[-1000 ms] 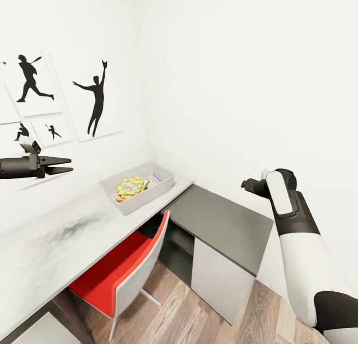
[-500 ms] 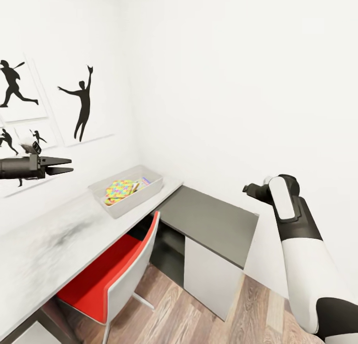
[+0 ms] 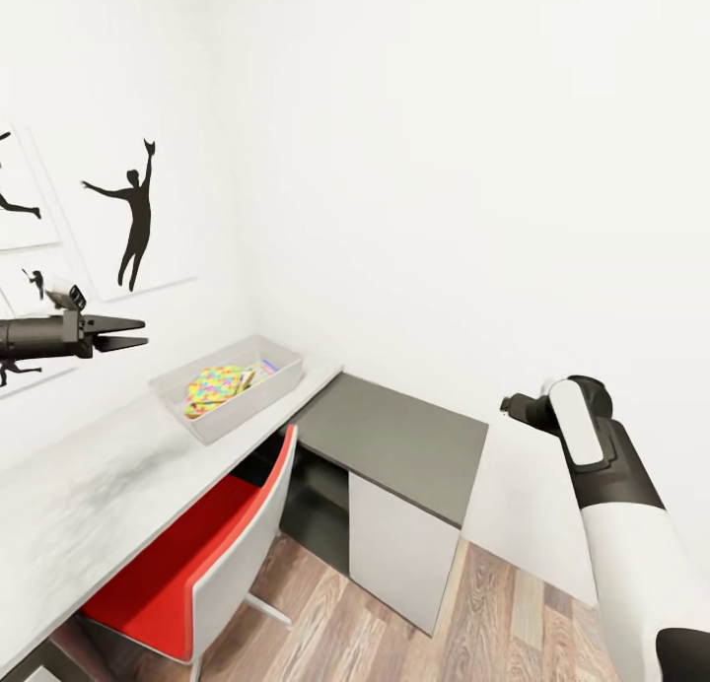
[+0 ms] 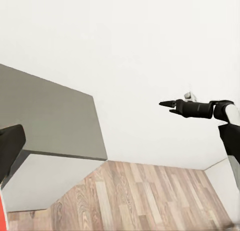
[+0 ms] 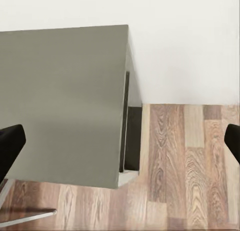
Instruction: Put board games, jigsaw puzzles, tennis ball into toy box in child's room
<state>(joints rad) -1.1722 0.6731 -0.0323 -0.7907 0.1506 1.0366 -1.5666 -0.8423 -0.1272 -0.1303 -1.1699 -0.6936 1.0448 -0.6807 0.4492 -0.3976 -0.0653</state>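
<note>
At the frame's left my white bench [image 3: 118, 465] carries the grey toy box [image 3: 229, 406] with a jigsaw puzzle [image 3: 213, 384] inside, so my left end effector [image 3: 126, 334] and right end effector [image 4: 169, 105] hover spread, empty, ready to fetch more.

Matt white table [image 3: 89, 485]; wood-plank floor [image 3: 473, 623]; matt grey cabinet [image 3: 394, 441].

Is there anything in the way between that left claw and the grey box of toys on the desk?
Nothing visible. The left claw hangs in open air above the table, with bare space between it and the toy box. The red chair sits lower, beside the table.
</note>
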